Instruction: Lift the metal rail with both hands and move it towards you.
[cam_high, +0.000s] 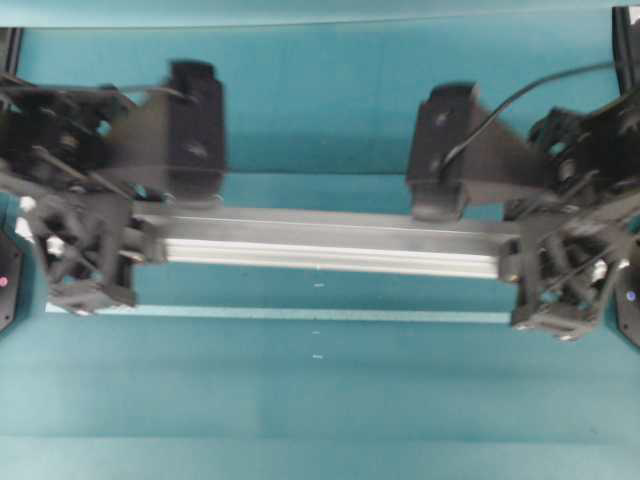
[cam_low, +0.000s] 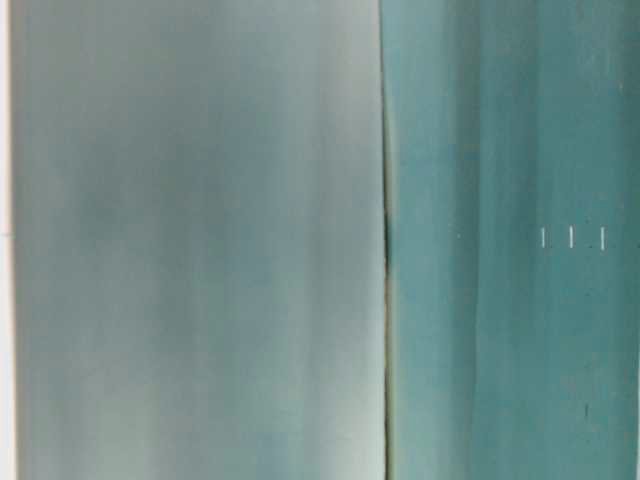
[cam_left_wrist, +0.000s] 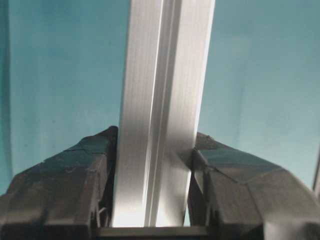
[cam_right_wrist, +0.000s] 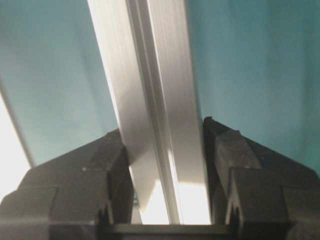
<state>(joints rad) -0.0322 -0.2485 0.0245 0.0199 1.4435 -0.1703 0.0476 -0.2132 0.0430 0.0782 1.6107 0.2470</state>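
Rail (cam_high: 330, 247) ends clamped by left pincer (cam_high: 85, 250), right pincer (cam_high: 560, 275).

The grooved silver metal rail (cam_high: 330, 245) lies level, each end clamped.

Bare teal tabletop (cam_high: 320, 400) on the near side of the pale tape strip (cam_high: 300, 313).

No text, label, brand, number or sign can be read in any view. The only marks are a few short white ticks — they lie on the teal table surface (cam_high: 320, 400) in the overhead view and show again in the table-level view — and they spell nothing.
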